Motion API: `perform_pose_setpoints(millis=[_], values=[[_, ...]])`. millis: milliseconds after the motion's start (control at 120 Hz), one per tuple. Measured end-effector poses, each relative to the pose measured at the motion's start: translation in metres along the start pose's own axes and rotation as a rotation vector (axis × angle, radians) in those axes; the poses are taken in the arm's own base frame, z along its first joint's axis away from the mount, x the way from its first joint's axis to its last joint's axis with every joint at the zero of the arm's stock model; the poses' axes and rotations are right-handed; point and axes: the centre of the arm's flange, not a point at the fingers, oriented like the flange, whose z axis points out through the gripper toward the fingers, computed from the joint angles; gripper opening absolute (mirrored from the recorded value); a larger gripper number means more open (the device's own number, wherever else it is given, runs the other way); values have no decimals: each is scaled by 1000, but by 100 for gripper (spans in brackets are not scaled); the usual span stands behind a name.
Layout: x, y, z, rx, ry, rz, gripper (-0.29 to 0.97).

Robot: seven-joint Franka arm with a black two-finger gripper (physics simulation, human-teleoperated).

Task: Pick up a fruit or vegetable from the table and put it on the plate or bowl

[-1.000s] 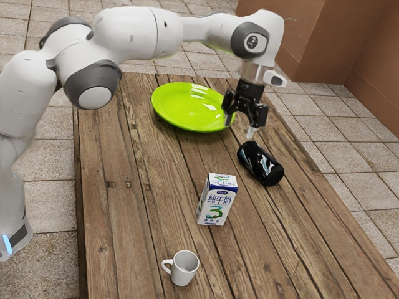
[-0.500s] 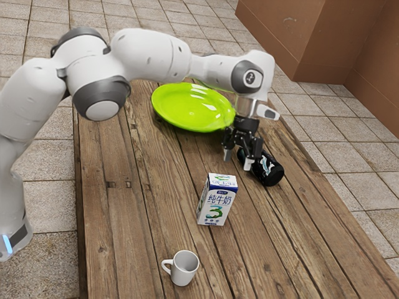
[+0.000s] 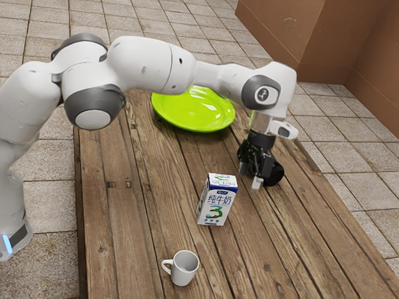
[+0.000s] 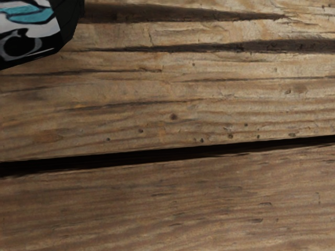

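Shallow lime-green plate [image 3: 193, 109] lying flat; black can [image 3: 275, 172] on its side

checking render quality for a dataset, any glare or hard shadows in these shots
Exterior view: white glare streaks on the lime-green plate, a thin dark shadow under its near rim, otherwise flat, even light. Wrist view: the wooden table is evenly lit, the gaps between planks are black, and the black can has crisp print.

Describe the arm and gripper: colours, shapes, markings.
The arm is built of glossy white rounded shells with grey joint caps. The wrist joint's dark grey cap carries a small white mark. A blue light glows at the base. The gripper is black and blocky, with a pale tip on one finger.
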Motion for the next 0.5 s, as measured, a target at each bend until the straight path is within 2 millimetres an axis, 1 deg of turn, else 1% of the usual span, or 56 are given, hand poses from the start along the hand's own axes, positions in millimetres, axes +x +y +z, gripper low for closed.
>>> perform_pose_setpoints(millis=[67, 117, 158, 192, 258, 308, 350, 433, 500], values=[[0, -8, -1, 48, -4, 4, 68], [-4, -19, -10, 84, 1, -7, 68], [-10, -24, -21, 100, 7, -11, 68], [-16, -27, -26, 103, 5, -12, 68], [-38, -22, -28, 69, -13, 4, 68], [-57, -23, -26, 24, -28, 12, 68], [-67, -27, -22, 0, -39, 11, 68], [-74, -31, -14, -17, -49, 18, 68], [-75, -27, -11, -18, -51, 35, 68]])
